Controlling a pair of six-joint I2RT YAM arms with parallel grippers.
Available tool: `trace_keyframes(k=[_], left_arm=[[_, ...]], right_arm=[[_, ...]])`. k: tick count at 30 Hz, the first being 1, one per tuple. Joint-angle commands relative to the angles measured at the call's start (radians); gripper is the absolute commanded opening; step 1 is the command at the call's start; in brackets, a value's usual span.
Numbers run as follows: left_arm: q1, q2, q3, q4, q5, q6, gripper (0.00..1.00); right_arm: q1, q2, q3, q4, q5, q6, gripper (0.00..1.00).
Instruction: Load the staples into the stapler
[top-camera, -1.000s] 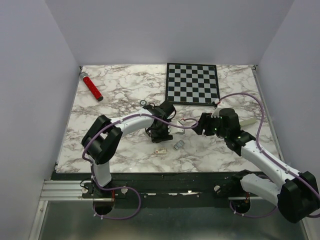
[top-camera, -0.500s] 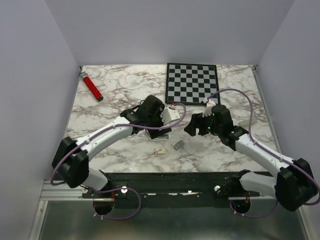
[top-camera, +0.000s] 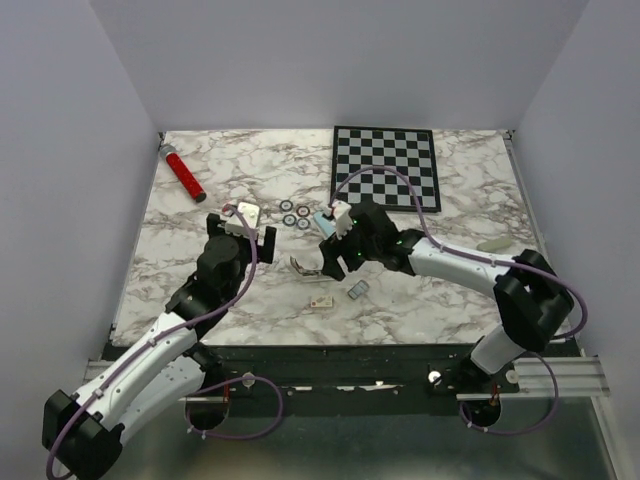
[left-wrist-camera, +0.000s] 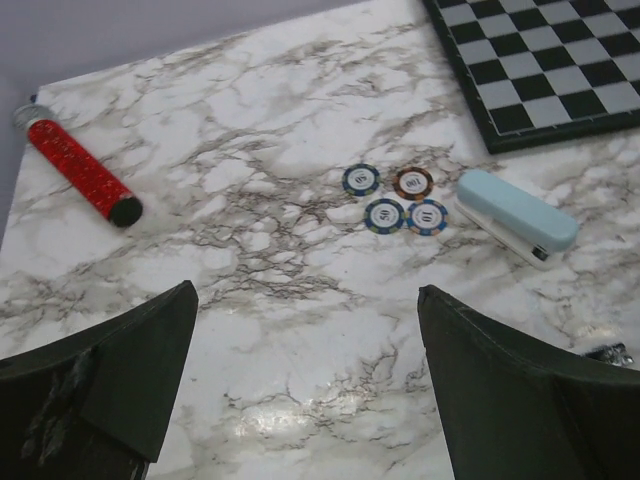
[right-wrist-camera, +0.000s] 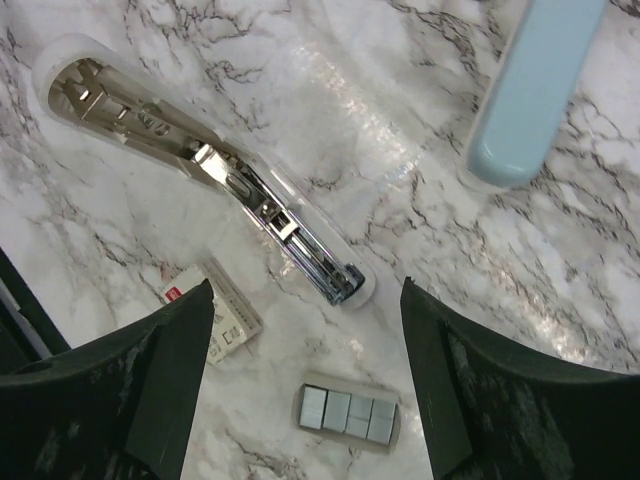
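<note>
Right wrist view: the right gripper (right-wrist-camera: 305, 320) is wide open and holds nothing; the staples (right-wrist-camera: 346, 414) lie flat at the bottom middle, just below the open stapler (right-wrist-camera: 215, 170). The left gripper (left-wrist-camera: 305, 300) is wide open and empty too. The strip is tiny and flat, so I think a grab could slip off it, push it away or snap it.

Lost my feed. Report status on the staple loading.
Left gripper open, empty. Right gripper open, empty, near the staples. Staples loose on the table, not in the stapler. Small cream box close beside them.
</note>
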Motion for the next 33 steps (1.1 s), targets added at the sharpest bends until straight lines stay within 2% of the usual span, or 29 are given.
trace_keyframes(k=[1,5,9,17,21,24,26,30,32,33], left_arm=[[0.008,-0.095,-0.086,0.192,-0.274,-0.066,0.99],[0.025,-0.115,-0.101,0.28,-0.345,0.023,0.99],[0.058,-0.113,-0.1,0.288,-0.412,0.026,0.99],[0.077,-0.116,-0.107,0.297,-0.403,0.013,0.99],[0.078,-0.104,-0.103,0.294,-0.388,0.008,0.99],[0.08,-0.103,-0.103,0.29,-0.385,0.003,0.99],[0.08,-0.1,-0.1,0.288,-0.38,0.003,0.99],[0.081,-0.097,-0.1,0.287,-0.369,0.005,0.99],[0.081,-0.098,-0.103,0.285,-0.366,0.003,0.99],[0.081,-0.094,-0.101,0.287,-0.365,0.002,0.99]], right_arm=[[0.054,0.107,0.085,-0.068,0.049,-0.151,0.82],[0.079,0.17,0.127,-0.084,0.072,-0.215,0.82],[0.097,0.217,0.154,-0.104,0.09,-0.267,0.78],[0.117,0.285,0.185,-0.113,0.127,-0.287,0.7],[0.122,0.3,0.194,-0.113,0.132,-0.286,0.61],[0.122,0.293,0.188,-0.105,0.145,-0.266,0.49],[0.125,0.274,0.17,-0.098,0.153,-0.232,0.48],[0.126,0.237,0.125,-0.076,0.194,-0.128,0.31],[0.132,0.214,0.09,-0.061,0.221,-0.036,0.31],[0.135,0.207,0.082,-0.059,0.284,-0.004,0.31]])
